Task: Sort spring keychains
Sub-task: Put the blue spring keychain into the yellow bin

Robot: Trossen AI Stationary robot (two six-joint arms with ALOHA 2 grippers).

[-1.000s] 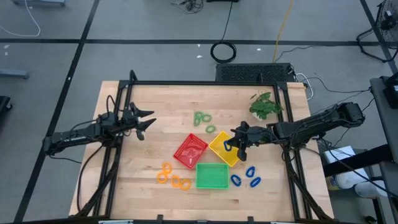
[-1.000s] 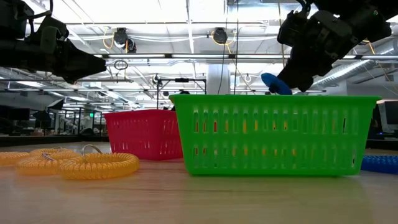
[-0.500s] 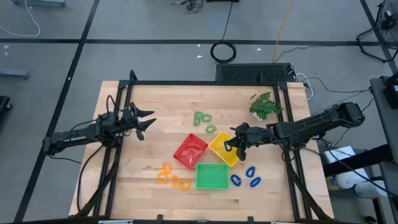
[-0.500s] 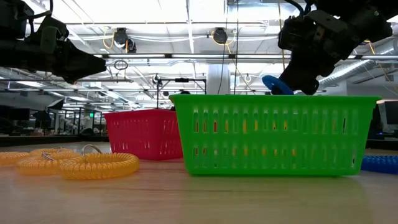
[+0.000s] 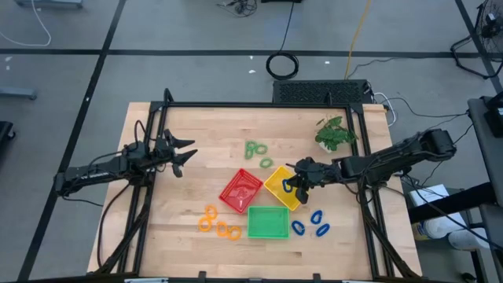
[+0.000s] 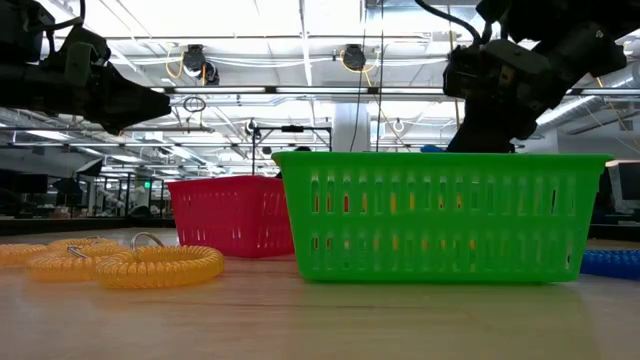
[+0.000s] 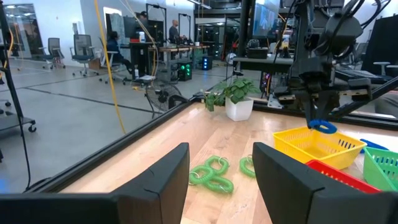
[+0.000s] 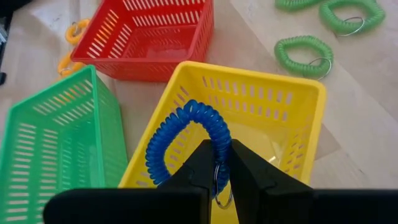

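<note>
Nearest the front edge of the table, the orange spring keychains lie loose beside the green tray, and three blue spring keychains lie on its other side. Behind them, the right pincer hangs over the yellow tray, its fingers pinched narrow on a blue spring keychain near the metal ring, the coil arching above the tray's open mouth. To do this well, the pincer should probably sink a little further so the springy loop is inside the walls before letting go; a drop from height may bounce it over the rim. Opening cleanly and lifting straight up should keep the coil from snagging a finger. Farther back lie the green spring keychains. The left pincer waits partly open above the table's left side.
</note>
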